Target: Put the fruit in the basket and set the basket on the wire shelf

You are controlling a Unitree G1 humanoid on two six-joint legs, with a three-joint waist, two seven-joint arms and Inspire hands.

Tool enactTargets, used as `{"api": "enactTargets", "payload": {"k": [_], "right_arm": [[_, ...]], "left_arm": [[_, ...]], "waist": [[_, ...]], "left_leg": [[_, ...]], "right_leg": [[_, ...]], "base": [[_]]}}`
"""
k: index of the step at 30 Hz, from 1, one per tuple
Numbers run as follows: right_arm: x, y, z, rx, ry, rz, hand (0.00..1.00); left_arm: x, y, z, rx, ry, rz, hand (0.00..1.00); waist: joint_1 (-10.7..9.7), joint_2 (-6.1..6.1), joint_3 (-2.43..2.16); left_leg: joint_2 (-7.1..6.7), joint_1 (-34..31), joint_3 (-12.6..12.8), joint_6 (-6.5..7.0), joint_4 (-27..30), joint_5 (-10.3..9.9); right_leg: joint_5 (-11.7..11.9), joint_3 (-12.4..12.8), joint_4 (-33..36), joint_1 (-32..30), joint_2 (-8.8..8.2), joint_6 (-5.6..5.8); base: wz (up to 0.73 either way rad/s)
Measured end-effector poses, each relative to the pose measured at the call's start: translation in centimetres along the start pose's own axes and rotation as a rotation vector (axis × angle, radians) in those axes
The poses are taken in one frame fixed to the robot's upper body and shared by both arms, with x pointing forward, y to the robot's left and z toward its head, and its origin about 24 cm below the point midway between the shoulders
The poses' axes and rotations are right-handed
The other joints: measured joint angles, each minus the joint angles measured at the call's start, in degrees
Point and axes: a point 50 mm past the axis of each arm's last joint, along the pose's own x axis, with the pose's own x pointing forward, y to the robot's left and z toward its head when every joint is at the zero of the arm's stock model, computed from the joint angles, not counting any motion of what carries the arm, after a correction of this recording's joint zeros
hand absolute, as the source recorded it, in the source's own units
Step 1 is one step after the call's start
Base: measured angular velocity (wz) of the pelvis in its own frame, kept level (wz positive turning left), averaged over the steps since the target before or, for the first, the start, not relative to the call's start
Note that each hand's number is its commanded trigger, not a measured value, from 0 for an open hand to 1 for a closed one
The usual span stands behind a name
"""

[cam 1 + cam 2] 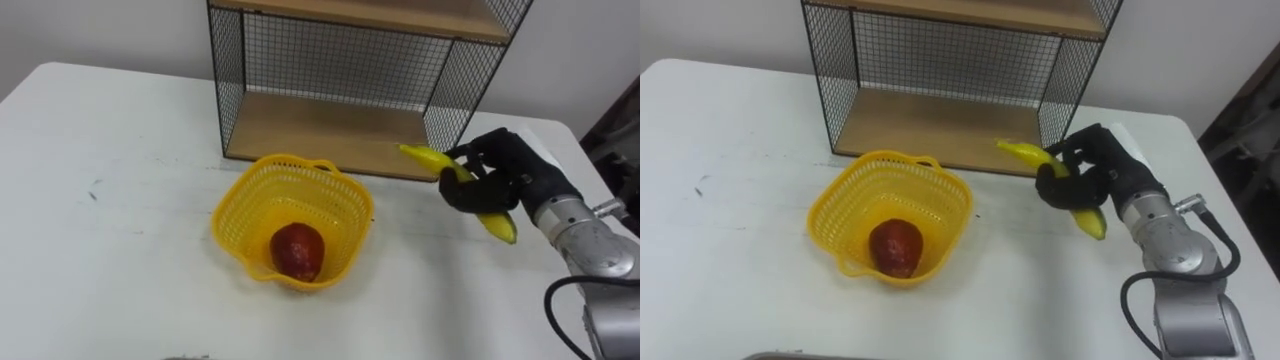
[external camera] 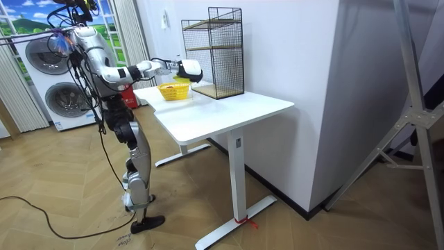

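Note:
A yellow plastic basket (image 1: 250, 205) (image 1: 845, 215) stands on the white table in front of the wire shelf (image 1: 330, 125) (image 1: 930, 125). A red apple (image 1: 297, 250) (image 1: 896, 246) lies inside it. My right hand (image 1: 500, 170) (image 1: 1090, 170) is raised above the table to the right of the basket, its dark fingers curled round a yellow banana (image 1: 428, 156) (image 1: 1025, 152). The banana's ends stick out either side of the fist. In the room view the hand (image 2: 189, 69) is held over the table near the basket (image 2: 173, 91).
The wire shelf has a wooden lower board and an upper board, with mesh sides and back. The white table (image 1: 110, 150) has bare room to the left and front of the basket. In the room view, washing machines (image 2: 52, 83) stand behind me.

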Motion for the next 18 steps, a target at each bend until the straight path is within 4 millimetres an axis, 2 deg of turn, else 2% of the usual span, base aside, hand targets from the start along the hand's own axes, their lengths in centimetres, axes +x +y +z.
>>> {"api": "enactTargets", "payload": {"k": [3,10,18], "right_arm": [[0.0,0.3,0.2,0.015,-0.014,0.015,1.00],[0.1,0.5,0.7,0.053,-0.041,0.029,1.00],[-0.4,1.0,3.8,-0.005,-0.169,0.051,1.00]], "left_arm": [[0.0,0.0,0.1,0.001,-0.008,0.000,0.00],[0.1,-0.1,0.4,0.001,-0.012,-0.005,0.00],[0.1,-0.1,0.4,0.002,-0.015,-0.002,0.00]], "waist": [[0.09,-0.11,-0.01],[0.41,-0.60,0.29],[0.37,-0.21,0.27]], "left_leg": [[0.01,0.10,0.11,0.00,0.02,0.00],[0.06,-0.10,0.31,0.00,0.01,-0.01],[0.19,-0.40,1.13,0.00,-0.13,-0.01]], "right_leg": [[0.00,0.05,0.09,0.01,0.02,0.00],[0.02,0.20,0.76,-0.37,0.02,-0.03],[0.08,0.67,0.83,-1.06,0.08,-0.12]], "base": [[0.00],[-0.01],[-0.03]]}}
